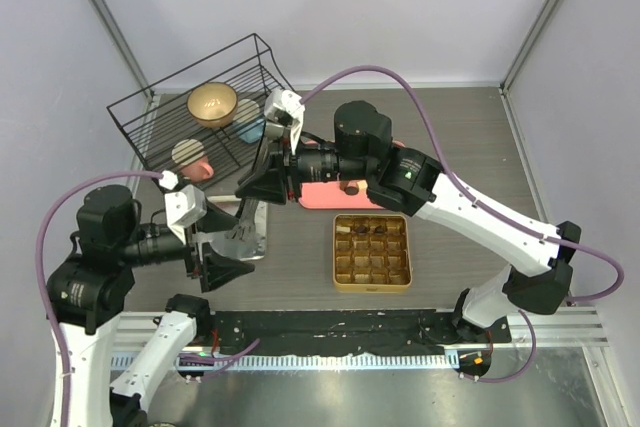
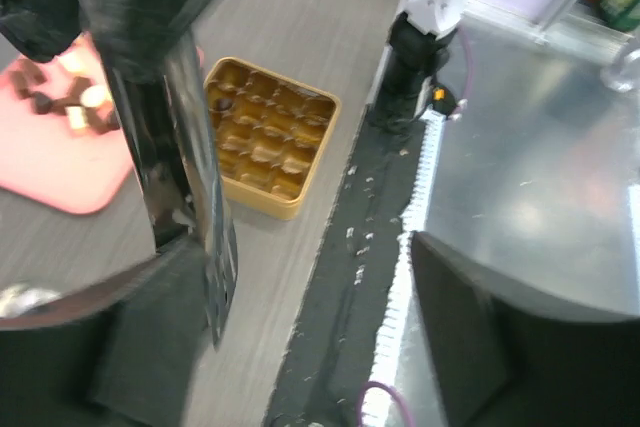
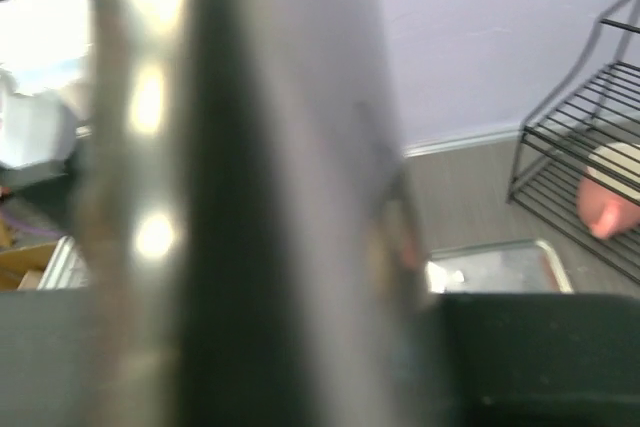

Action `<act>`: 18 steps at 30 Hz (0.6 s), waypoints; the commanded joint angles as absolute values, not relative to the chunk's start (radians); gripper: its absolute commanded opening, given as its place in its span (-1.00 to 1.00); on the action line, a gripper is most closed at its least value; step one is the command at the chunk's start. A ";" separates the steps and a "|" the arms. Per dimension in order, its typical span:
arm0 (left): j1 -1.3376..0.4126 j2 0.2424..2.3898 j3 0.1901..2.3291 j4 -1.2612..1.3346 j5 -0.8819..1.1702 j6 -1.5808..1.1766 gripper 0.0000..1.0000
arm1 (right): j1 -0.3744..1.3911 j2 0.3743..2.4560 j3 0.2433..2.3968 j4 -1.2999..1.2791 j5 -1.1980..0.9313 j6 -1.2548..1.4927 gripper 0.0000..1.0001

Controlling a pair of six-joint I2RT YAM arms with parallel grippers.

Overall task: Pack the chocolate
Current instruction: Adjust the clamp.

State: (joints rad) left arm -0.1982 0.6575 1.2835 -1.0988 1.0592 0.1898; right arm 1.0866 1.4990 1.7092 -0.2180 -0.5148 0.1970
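Small brown and cream chocolate (image 2: pixel 62 97) pieces lie on a pink tray (image 2: pixel 60 182); in the top view my right arm covers most of that tray (image 1: pixel 322 197). A few pieces (image 1: pixel 366 229) sit in the back row of the gold gridded tin (image 1: pixel 336 257), whose rim (image 2: pixel 292 209) also shows in the left wrist view. Long shiny metal tongs (image 2: pixel 185 167) hang between both grippers. My right gripper (image 1: pixel 264 183) is shut on their upper part, and they fill its view as a blur (image 3: pixel 250 197). My left gripper (image 1: pixel 222 259) stands open beside their lower end (image 2: pixel 310 282).
A black wire rack (image 1: pixel 150 107) at the back left holds a gold bowl (image 1: pixel 212 104), a blue cup (image 1: pixel 250 129) and a pink cup (image 1: pixel 196 159). A small steel tray (image 3: pixel 500 265) lies on the table near the rack. A black mat (image 1: pixel 330 332) runs along the near edge.
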 commanded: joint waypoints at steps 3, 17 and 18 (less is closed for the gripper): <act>-0.193 0.629 1.407 -1.118 0.889 0.259 0.99 | 1.095 1.468 1.741 -0.284 -0.422 0.179 -0.99; -0.193 0.486 1.138 -1.010 0.667 0.428 0.99 | 1.141 1.463 1.703 -0.097 -0.066 0.374 -0.98; -0.193 0.488 1.134 -0.981 0.658 0.437 0.99 | 1.150 1.468 1.701 -0.089 -0.043 0.389 -0.98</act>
